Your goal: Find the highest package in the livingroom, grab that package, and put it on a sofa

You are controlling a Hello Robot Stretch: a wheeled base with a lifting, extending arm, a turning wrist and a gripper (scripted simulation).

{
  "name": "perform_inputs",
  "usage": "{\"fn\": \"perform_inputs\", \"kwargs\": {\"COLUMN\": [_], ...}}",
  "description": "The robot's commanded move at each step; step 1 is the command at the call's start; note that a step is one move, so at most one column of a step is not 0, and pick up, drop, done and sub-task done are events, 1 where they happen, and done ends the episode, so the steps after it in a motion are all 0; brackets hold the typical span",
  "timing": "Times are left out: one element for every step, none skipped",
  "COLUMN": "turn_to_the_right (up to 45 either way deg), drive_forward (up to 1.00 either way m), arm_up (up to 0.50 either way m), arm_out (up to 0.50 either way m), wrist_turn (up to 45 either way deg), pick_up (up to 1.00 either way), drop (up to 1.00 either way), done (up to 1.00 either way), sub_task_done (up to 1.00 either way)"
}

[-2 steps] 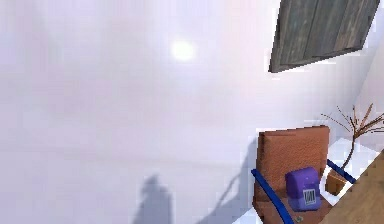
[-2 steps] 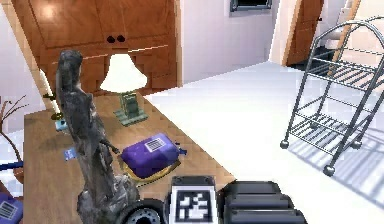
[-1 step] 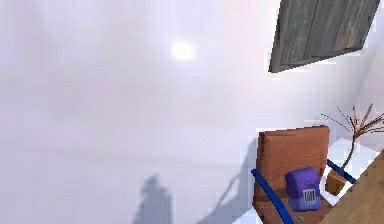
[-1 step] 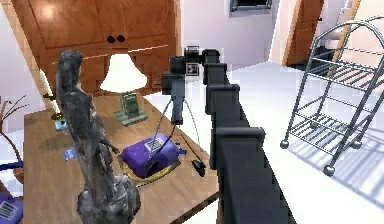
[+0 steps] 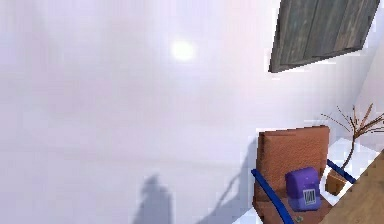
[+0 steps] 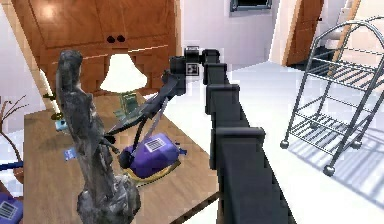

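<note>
We see the gripper with its fingers at the purple package lying on the wooden table, about 7 o'clock in the arm side view, statue at its 9 o'clock; we cannot tell whether it holds anything.

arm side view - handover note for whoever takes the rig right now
Gripper: out over the wooden table; cannot tell whether it holds anything.
Things: a purple package lies on the table at the gripper's far end, beside a dark statue. Another purple package sits on a brown chair.
Done: arm brought to a package.
Left: lift it, find a sofa, put it there.
</note>
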Motion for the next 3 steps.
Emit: {"fn": "perform_inputs", "kwargs": {"turn_to_the_right": [0.0, 0.0, 0.0], "drive_forward": [0.00, 0.00, 0.00], "arm_up": [0.00, 0.00, -0.30], "arm_out": [0.00, 0.00, 0.00], "wrist_turn": [45.0, 21.0, 0.0], "pick_up": [0.00, 0.00, 0.00], "drop": [0.00, 0.00, 0.00], "done": [0.00, 0.00, 0.00], "sub_task_done": [0.00, 0.00, 0.00]}}
